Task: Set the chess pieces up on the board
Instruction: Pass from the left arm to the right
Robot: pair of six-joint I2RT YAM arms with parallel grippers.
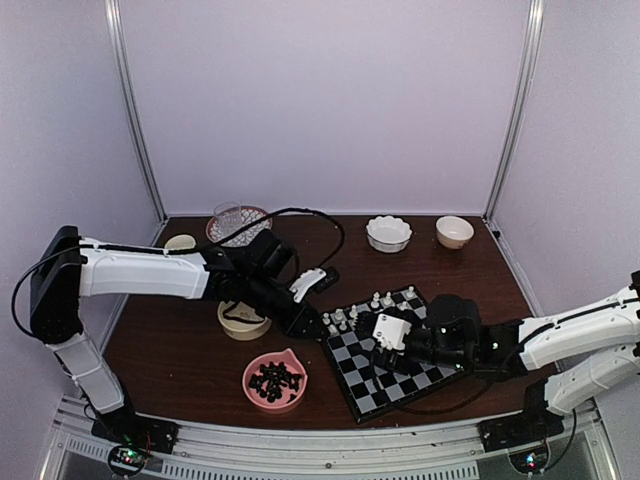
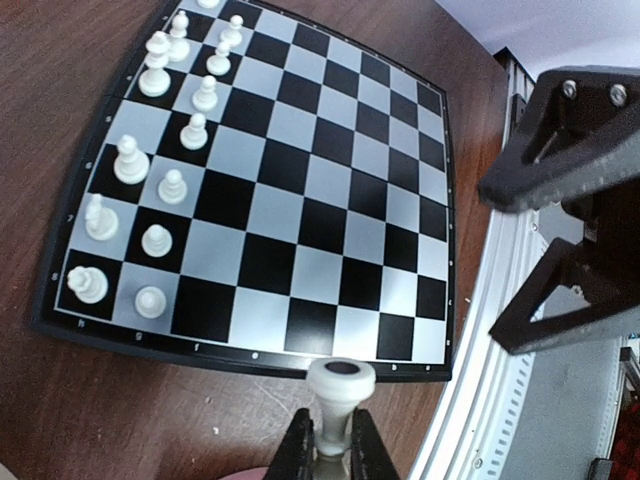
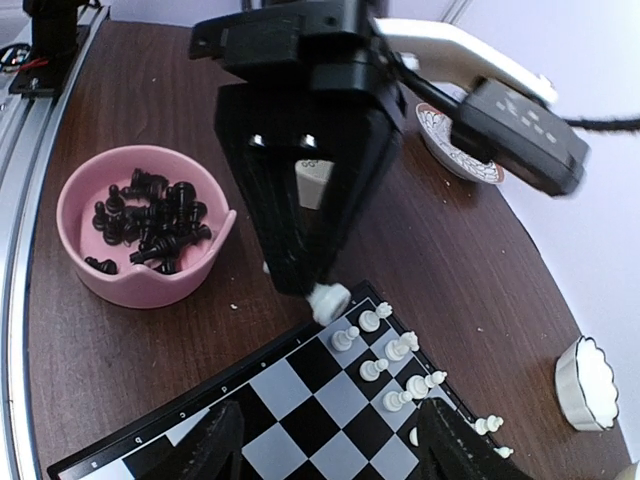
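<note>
Pinching white chessman point(image 2: 341, 383) — left claw point(image 2: 331, 445).

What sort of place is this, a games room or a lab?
Probably a lab test booth: plain pale walls close in one small table, and two robot arms are bolted to a metal rail at its edge.
</note>
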